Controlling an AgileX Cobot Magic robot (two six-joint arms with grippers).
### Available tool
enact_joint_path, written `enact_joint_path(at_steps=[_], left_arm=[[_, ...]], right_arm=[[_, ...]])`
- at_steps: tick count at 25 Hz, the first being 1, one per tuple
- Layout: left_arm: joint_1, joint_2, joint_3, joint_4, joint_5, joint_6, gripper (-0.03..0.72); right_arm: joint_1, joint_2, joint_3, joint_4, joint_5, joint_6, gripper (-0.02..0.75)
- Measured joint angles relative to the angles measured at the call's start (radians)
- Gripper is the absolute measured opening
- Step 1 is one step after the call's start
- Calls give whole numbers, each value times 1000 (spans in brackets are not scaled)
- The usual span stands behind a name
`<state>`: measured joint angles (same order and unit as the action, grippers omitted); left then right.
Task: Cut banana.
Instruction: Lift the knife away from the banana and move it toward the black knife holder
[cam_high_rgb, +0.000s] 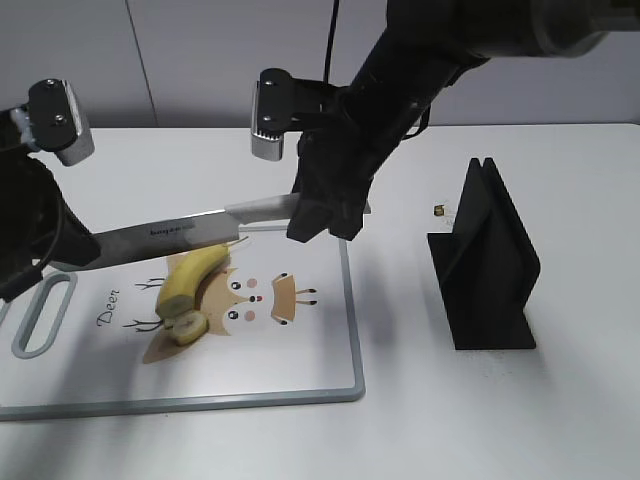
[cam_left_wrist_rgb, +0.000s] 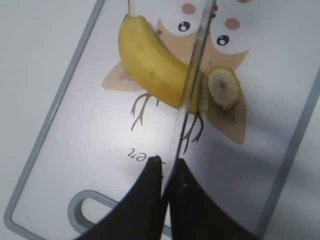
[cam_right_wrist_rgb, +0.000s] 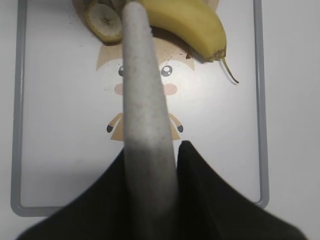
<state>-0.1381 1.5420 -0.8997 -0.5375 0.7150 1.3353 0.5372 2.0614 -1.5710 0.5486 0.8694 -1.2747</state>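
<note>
The banana (cam_high_rgb: 190, 280) lies on the white cutting board (cam_high_rgb: 352, 330), over its deer print. A cut round slice (cam_high_rgb: 188, 327) lies at its cut end. The banana (cam_left_wrist_rgb: 150, 65) and slice (cam_left_wrist_rgb: 223, 87) also show in the left wrist view, and both (cam_right_wrist_rgb: 185, 20) (cam_right_wrist_rgb: 105, 20) in the right wrist view. A long knife (cam_high_rgb: 170, 233) is held level over the banana. Its blade (cam_left_wrist_rgb: 192, 85) crosses the banana near the cut end. My right gripper (cam_high_rgb: 325, 215) is shut on the grey handle (cam_right_wrist_rgb: 145, 100). My left gripper (cam_left_wrist_rgb: 168, 167) is shut on the blade's tip end.
A black knife stand (cam_high_rgb: 490, 260) stands on the table to the right of the board. A small dark speck (cam_high_rgb: 440, 210) lies beside it. The board's grey handle loop (cam_high_rgb: 40, 315) is at its left end, under my left arm.
</note>
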Motion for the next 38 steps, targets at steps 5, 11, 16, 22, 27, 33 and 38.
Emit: enact_joint_path(at_steps=[5,11,16,22,27,33,38], left_arm=[[0,-46,0,-24,10,-19,111],[5,-136,1,-35,4,-46,592],[9,-235,1,-48,-6,-48,647],[73,-361,-21,-49,-11,-178,651],[180,-465,-28,-45,0,-410,645],[267,-543,-46,47,183,-689,603],[279,-567,-47,147,384,-798,559]], right_arm=[[0,-35,0,-4,44,9,182],[-5,-84,0,-68,75,50,163],[-8,-112,0,-87,79,55,163],[-8,-141,0,-86,125,77,163],[-8,-204,0,-92,134,270,163],[-8,-287,0,-163,215,533,163],[-8,-323,0,-170,304,748,163]])
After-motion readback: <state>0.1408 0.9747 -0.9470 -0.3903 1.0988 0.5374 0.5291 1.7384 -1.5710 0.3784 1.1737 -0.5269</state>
